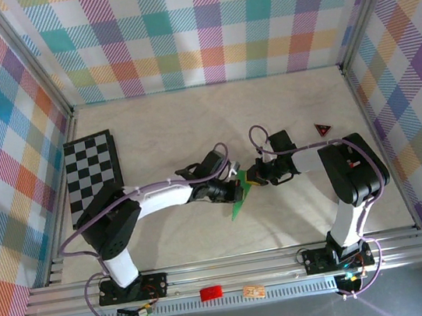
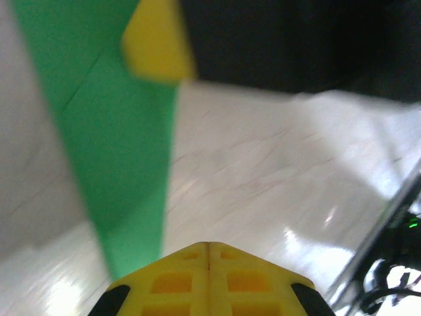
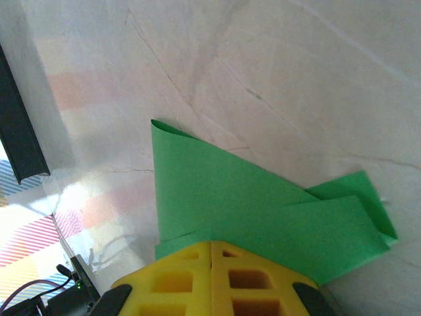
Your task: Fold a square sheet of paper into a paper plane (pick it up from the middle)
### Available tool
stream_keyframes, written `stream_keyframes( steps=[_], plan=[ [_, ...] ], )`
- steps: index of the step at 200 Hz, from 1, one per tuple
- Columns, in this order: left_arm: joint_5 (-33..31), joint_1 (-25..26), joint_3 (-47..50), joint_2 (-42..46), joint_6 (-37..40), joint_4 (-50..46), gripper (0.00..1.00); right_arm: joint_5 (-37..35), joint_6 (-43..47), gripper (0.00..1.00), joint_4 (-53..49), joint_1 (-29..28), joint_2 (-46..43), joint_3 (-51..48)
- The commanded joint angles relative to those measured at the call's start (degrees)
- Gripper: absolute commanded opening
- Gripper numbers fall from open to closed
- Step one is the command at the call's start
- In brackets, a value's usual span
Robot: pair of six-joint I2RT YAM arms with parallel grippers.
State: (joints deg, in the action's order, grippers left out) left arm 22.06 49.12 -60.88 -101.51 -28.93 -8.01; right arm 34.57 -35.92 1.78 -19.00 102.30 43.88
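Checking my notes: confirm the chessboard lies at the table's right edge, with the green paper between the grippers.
Wrong side: top view shows the chessboard at the left edge of the table. The green paper is between the left gripper and right gripper.

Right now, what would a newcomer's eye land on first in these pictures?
The bright folded green paper in the middle of the table, where the shut left gripper and shut right gripper meet at it. Next come the black-and-white chessboard at the table's left edge and the loud pastel plaid walls around.
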Motion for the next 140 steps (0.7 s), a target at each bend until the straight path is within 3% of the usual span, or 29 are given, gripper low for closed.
stream_keyframes(
  steps=[1, 57, 140],
  plan=[
    [3.2, 1.1, -3.4, -4.0, -1.2, 1.9, 0.04, -7.4, 1.0, 0.0, -4.4, 0.4, 3.1, -1.5],
    [1.8, 1.2, -2.0, -9.8, -1.0, 0.3, 0.04, -7.7, 0.9, 0.0, -3.9, 0.4, 3.1, -2.1],
    [1.8, 1.6, 11.5, -0.7, 1.8, -4.0, 0.04, -7.8, 1.0, 0.0, -3.8, 0.4, 3.9, -1.8]
  ],
)
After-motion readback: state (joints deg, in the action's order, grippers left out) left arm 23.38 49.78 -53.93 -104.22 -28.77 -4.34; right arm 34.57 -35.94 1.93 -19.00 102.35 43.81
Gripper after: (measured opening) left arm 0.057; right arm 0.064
